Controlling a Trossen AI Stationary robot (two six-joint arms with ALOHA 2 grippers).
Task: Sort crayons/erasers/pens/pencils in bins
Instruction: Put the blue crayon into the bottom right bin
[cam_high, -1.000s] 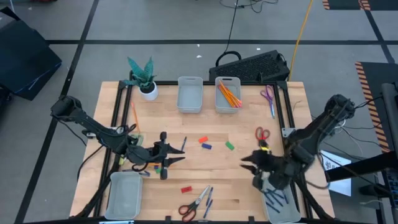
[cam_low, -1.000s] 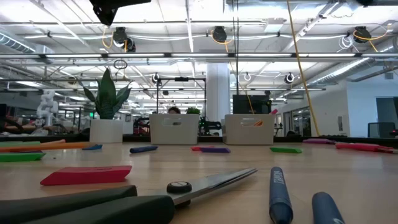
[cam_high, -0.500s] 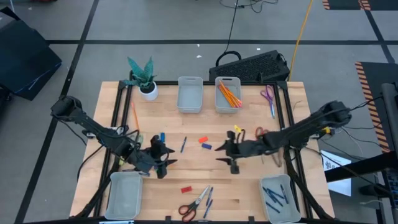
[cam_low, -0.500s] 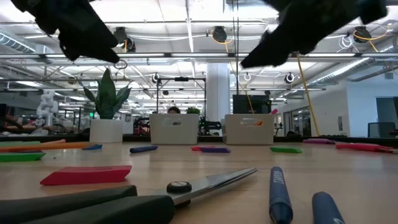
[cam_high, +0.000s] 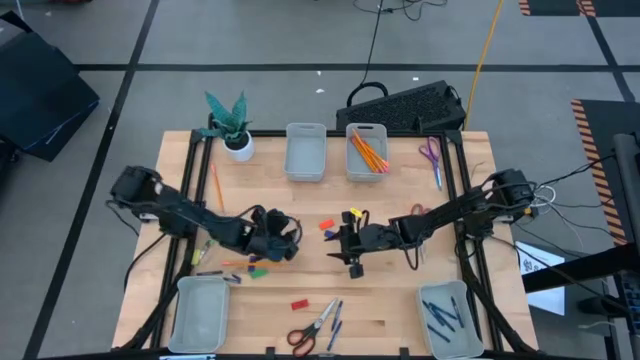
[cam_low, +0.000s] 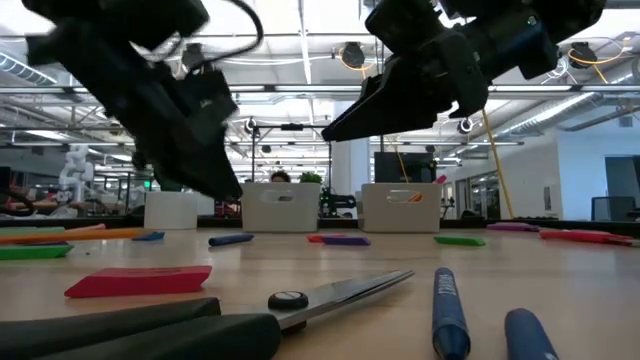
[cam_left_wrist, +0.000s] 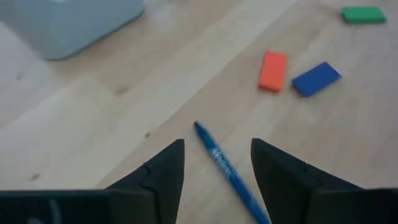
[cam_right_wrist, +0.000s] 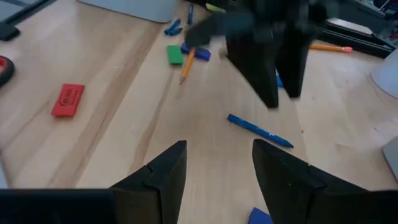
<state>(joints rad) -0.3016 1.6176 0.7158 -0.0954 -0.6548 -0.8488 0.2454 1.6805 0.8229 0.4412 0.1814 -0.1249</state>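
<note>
Left gripper (cam_left_wrist: 214, 168) is hovering just above the table with its jaws part open and holding nothing; a blue pen (cam_left_wrist: 230, 173) is lying on the wood between the 2 fingers. In the high view this gripper (cam_high: 285, 236) is sitting left of centre, with the pen (cam_high: 295, 232) beside it.

Right gripper (cam_right_wrist: 214, 171) is also part open and empty, pointing across the table at the same pen (cam_right_wrist: 259, 130). In the high view it (cam_high: 347, 240) is hanging near the red eraser (cam_high: 327, 225) and blue eraser (cam_high: 334, 236).

Step in hand, as judged: the left arm is approaching the pen at mid-table, the right is holding still there, probably to go for an eraser or that pen.

Bins: 1 far bin (cam_high: 367, 150) is holding pencils, the other far bin (cam_high: 305, 152) appears empty, the near-right bin (cam_high: 447, 318) is holding pens, the near-left bin (cam_high: 200, 312) appears empty.

Next move, as judged: the left gripper needs to lower, close across the pen's shaft, then carry it to the near-right bin. The 2 grippers are working near each other, so spacing needs watching.
</note>
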